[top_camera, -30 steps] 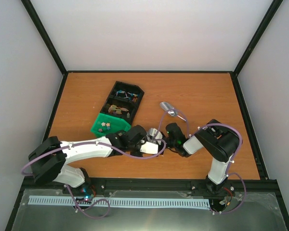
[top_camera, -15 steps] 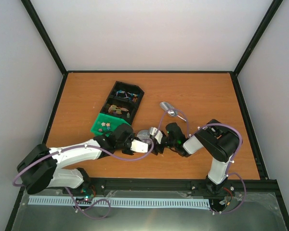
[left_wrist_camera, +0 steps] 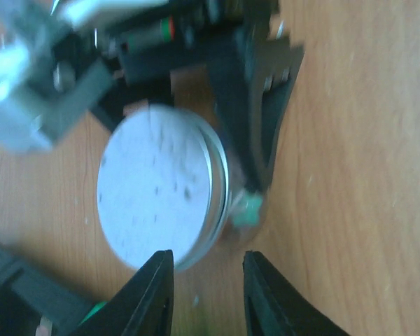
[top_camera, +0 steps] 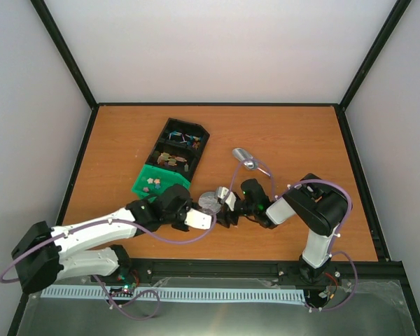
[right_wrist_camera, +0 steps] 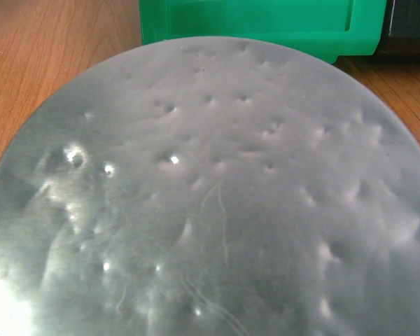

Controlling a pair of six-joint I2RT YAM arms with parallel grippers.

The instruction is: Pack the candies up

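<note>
Wood table (top_camera: 294, 140), white walls, black frame rails all round. Candies (top_camera: 152, 183) lie loose in green bin (top_camera: 143, 187) at the near end of black tray (top_camera: 169, 150), left of centre. Right hand (top_camera: 218, 204) looks clamped across round silver tin (right_wrist_camera: 210, 189), just right of the bin. Left hand (left_wrist_camera: 206, 294) is slightly open just short of the tin, holding nothing. Candies are likely light, hard and quick to scatter. Big enough to pinch singly, or grip the bin wall and tip. Hands crowd each other; more room lies far right.
</note>
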